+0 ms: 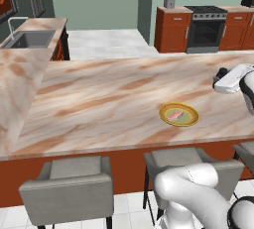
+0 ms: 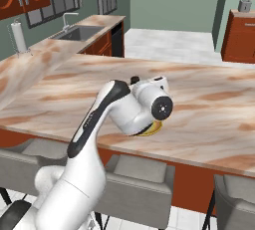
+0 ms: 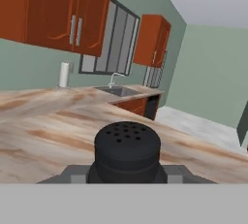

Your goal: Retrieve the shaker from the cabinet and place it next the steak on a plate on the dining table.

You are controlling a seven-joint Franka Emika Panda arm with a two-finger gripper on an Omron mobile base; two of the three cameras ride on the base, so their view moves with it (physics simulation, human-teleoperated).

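shaker: black, perforated domed top, sits at bottom centre of hand view [image 3: 127, 151], clamped between the dark finger tips
hand: clenched on the shaker [image 3: 127, 174]; in left base view the white wrist end shows at the right edge [image 1: 233, 80], above the worktop, right of the plate
plate: yellow rim, greenish centre [image 1: 191, 120], on the marbled worktop near its front edge; in right base view just a yellow sliver under the arm's wrist [image 2: 151, 130]
steak: pinkish piece lying on the plate [image 1: 174, 116]
worktop: long beige-pink marbled top [image 1: 99, 99], grey stools [image 1: 67, 188] along the front
background: sink [image 1: 30, 38], stove [image 1: 206, 27], paper towel roll [image 3: 64, 74], red-brown wall cabinets [image 3: 53, 9]
writing: none readable anywhere
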